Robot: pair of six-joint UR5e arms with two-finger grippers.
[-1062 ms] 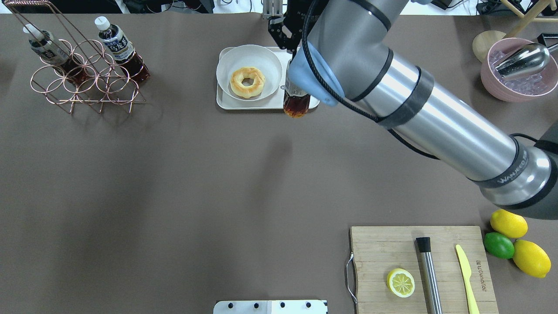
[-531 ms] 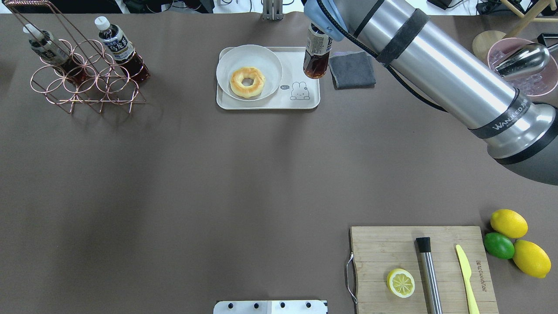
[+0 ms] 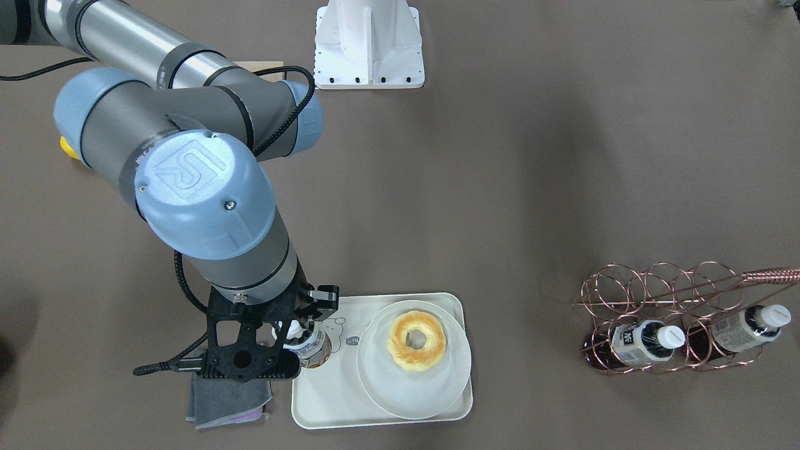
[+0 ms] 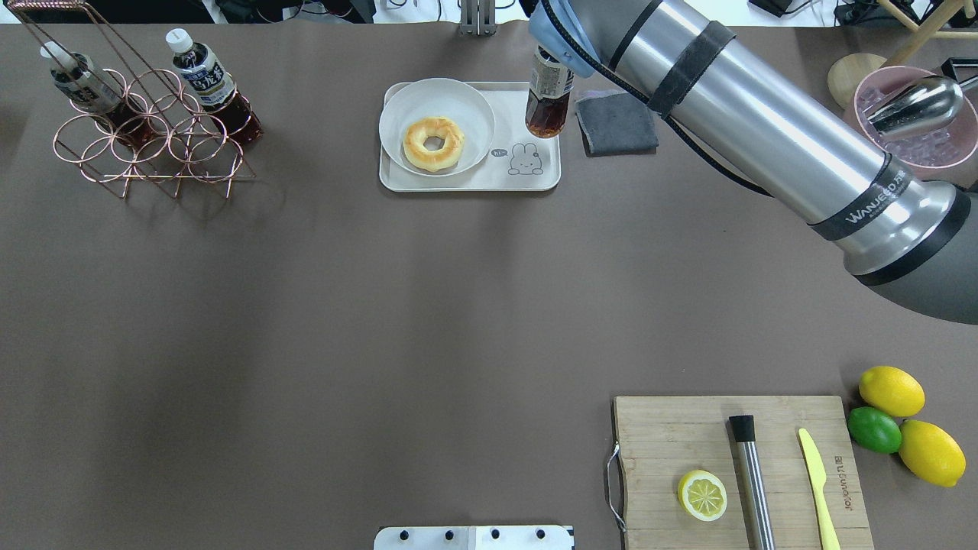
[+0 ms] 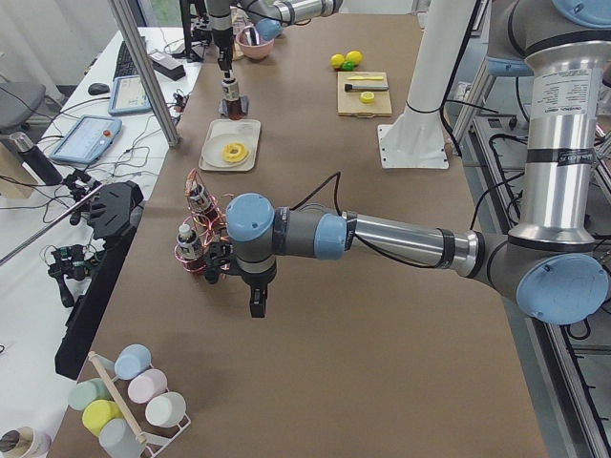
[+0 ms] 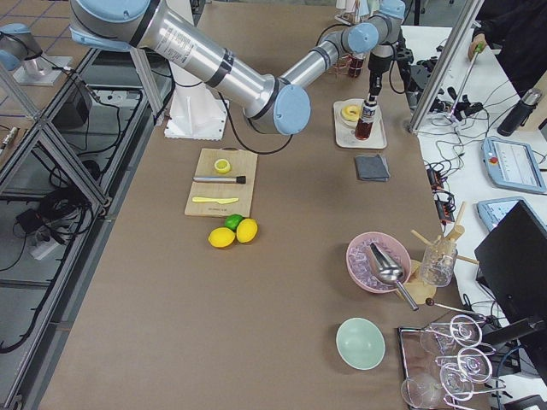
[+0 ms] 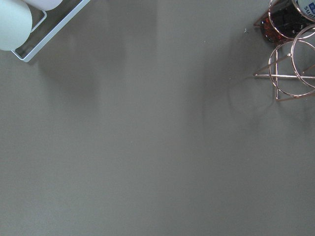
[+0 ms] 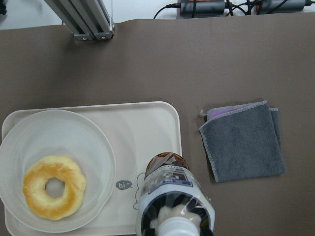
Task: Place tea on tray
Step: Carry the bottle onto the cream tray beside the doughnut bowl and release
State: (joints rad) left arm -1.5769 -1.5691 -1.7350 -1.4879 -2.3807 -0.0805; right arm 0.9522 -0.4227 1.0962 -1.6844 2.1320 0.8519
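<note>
My right gripper (image 3: pixel 292 332) is shut on the neck of a tea bottle (image 4: pixel 545 103), held upright over the right end of the cream tray (image 4: pixel 474 183), by the bear drawing. I cannot tell if its base touches the tray. The bottle also shows in the right wrist view (image 8: pixel 170 194) and the front view (image 3: pixel 309 347). Two more tea bottles (image 4: pixel 206 80) stand in a copper wire rack (image 4: pixel 145 145) at the far left. My left gripper (image 5: pixel 255 303) hangs over the table near the rack; I cannot tell if it is open or shut.
A white plate (image 4: pixel 458 103) with a doughnut (image 4: pixel 433 143) fills the tray's left part. A grey cloth (image 4: pixel 617 122) lies just right of the tray. A pink ice bowl (image 4: pixel 909 145), a cutting board (image 4: pixel 657 435) and lemons (image 4: pixel 892 391) are on the right.
The right arm carried the bottle from the tray's near right edge towards the tray's far right corner, then shifted it slightly left. The bear drawing is now uncovered.
</note>
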